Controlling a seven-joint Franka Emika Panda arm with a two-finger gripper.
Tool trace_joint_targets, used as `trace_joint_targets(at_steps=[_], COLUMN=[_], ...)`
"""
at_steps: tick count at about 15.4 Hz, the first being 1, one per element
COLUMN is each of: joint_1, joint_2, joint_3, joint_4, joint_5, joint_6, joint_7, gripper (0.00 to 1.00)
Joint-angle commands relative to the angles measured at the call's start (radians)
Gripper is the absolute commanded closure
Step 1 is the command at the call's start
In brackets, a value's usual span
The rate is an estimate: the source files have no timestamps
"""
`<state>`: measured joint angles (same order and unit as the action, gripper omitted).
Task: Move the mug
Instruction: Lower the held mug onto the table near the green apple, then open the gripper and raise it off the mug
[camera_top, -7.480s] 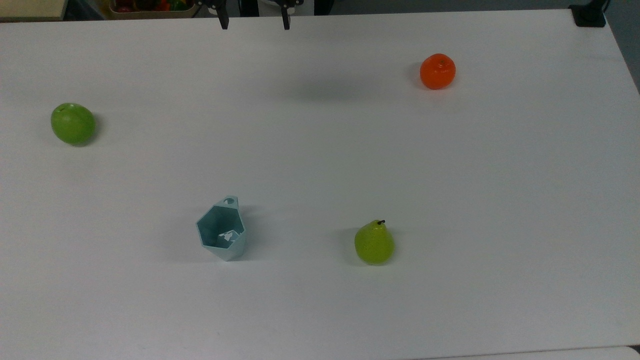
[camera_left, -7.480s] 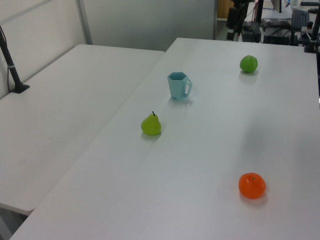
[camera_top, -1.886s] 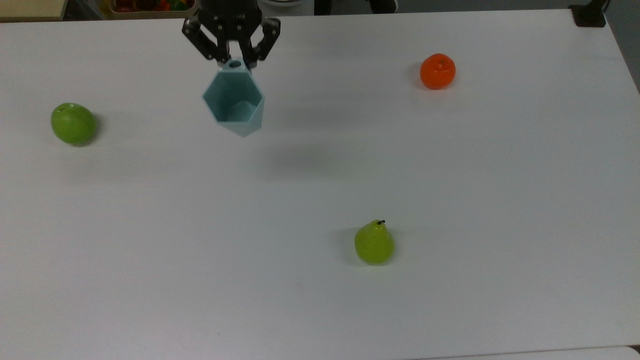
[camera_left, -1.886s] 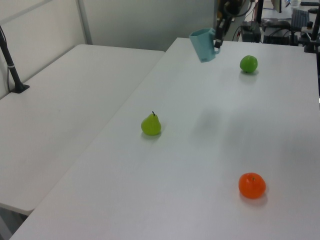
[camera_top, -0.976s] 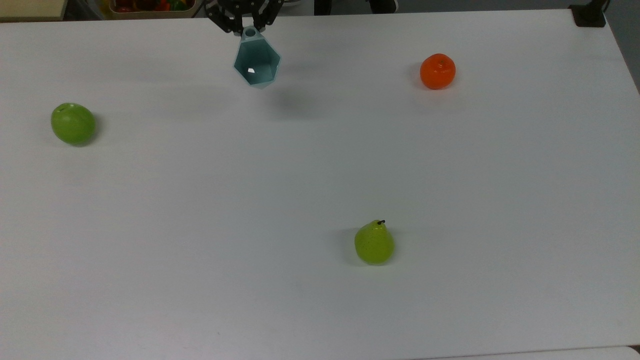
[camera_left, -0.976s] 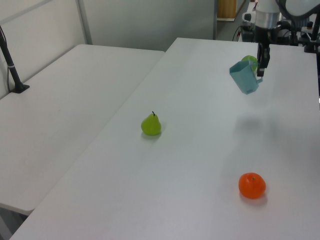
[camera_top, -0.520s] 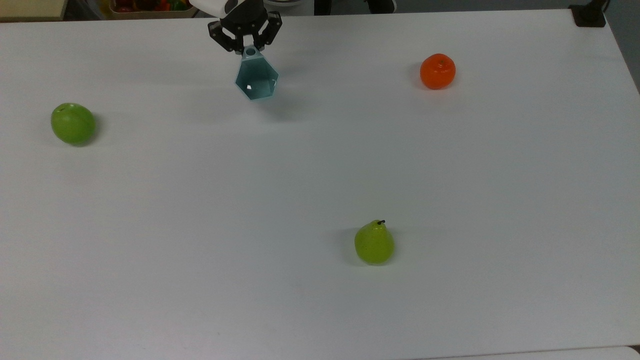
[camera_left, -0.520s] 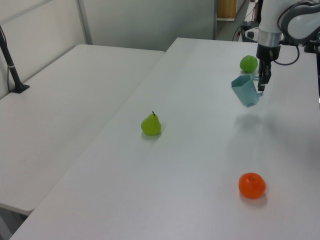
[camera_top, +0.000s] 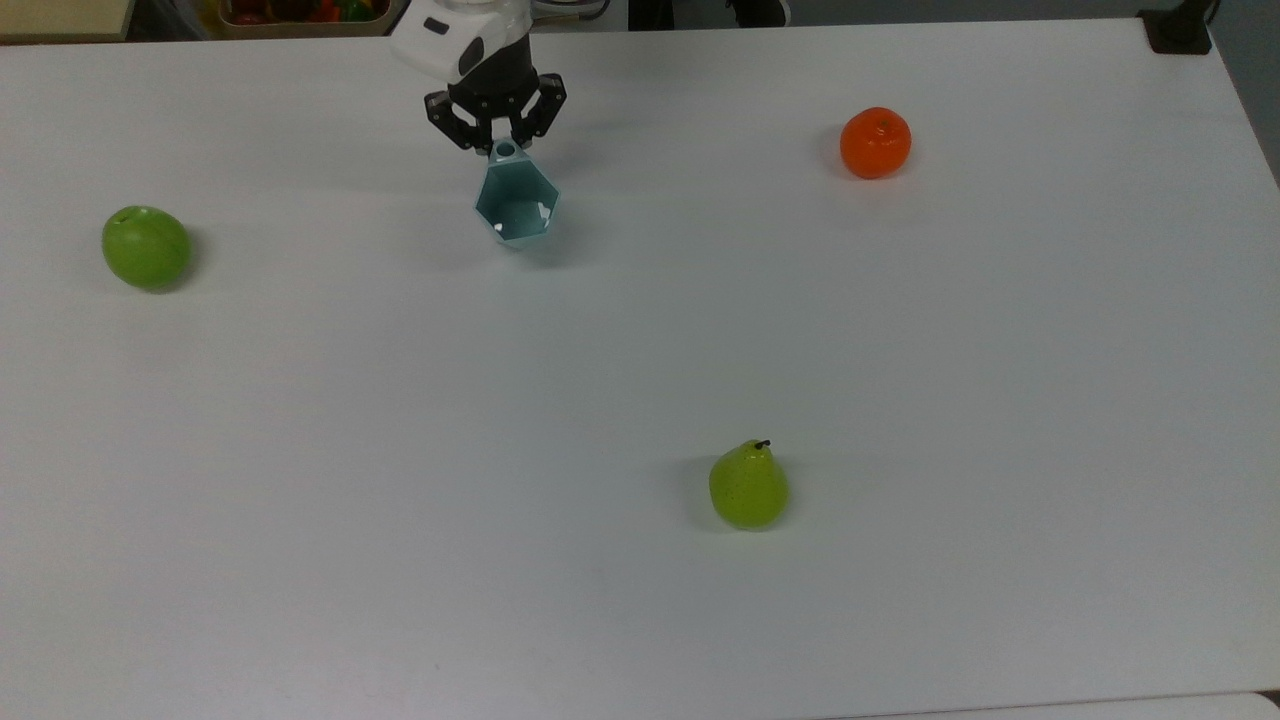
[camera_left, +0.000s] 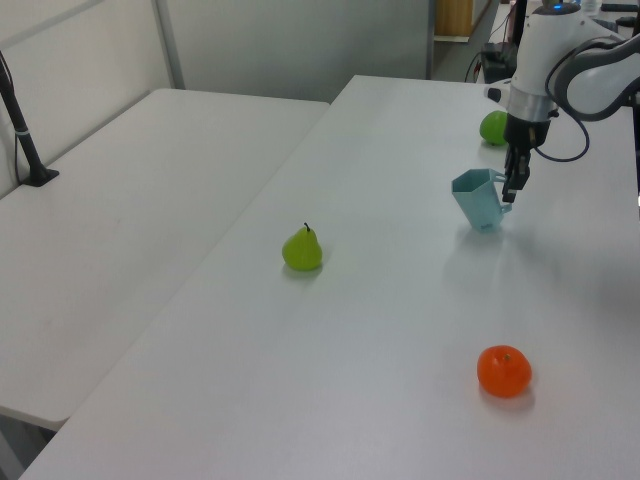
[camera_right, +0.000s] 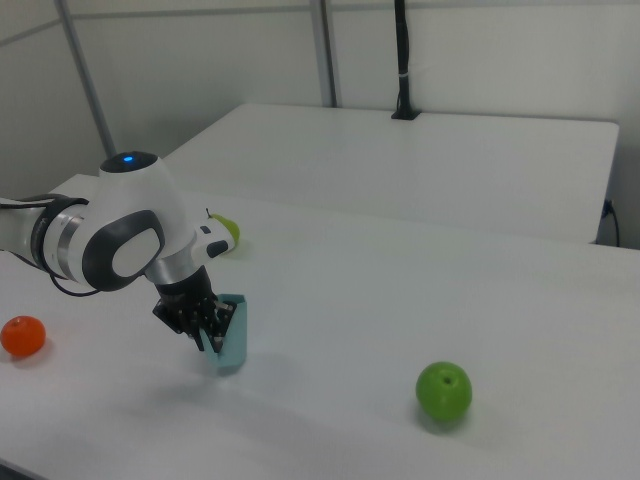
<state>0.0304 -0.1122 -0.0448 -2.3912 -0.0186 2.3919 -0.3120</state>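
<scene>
i see the gripper (camera_top: 505, 140) with jaws clamped on the tab handle of the mug (camera_top: 517, 207), near the top view's upper edge of the white surface (camera_top: 640, 380). the mug is tilted, its open mouth leaning away from the jaws; in the left view its base (camera_left: 487, 226) is at or just above the surface, i cannot tell if it touches. taking the mug as the landmark: in the top view the green apple (camera_top: 146, 247) is well apart to the top view's left, the orange (camera_top: 875, 143) well apart to the top view's right and slightly higher in frame, the pear (camera_top: 748, 486) well apart toward the top view's lower right. in the left view the mug (camera_left: 478, 199) hangs from the gripper (camera_left: 511, 188), apple (camera_left: 492, 127) behind it, orange (camera_left: 504, 371) well in front, pear (camera_left: 302, 249) to the left view's left. in the right view the gripper (camera_right: 206, 331) grips the mug (camera_right: 232, 333), the arm's white body (camera_right: 125, 225) above it, apple (camera_right: 443, 391) to the right view's right, orange (camera_right: 22, 336) to the right view's left.
</scene>
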Motion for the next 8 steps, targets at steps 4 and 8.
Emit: trace_joint_targets(at_steps=[4, 8], joint_1=[0.013, 0.013], joint_2=[0.023, 0.023], joint_3=[-0.01, -0.01], joint_4=[-0.043, -0.04], joint_5=[-0.012, -0.012], joint_6=[0.087, 0.069], joint_7=[-0.009, -0.006], gripper=[0.94, 0.61])
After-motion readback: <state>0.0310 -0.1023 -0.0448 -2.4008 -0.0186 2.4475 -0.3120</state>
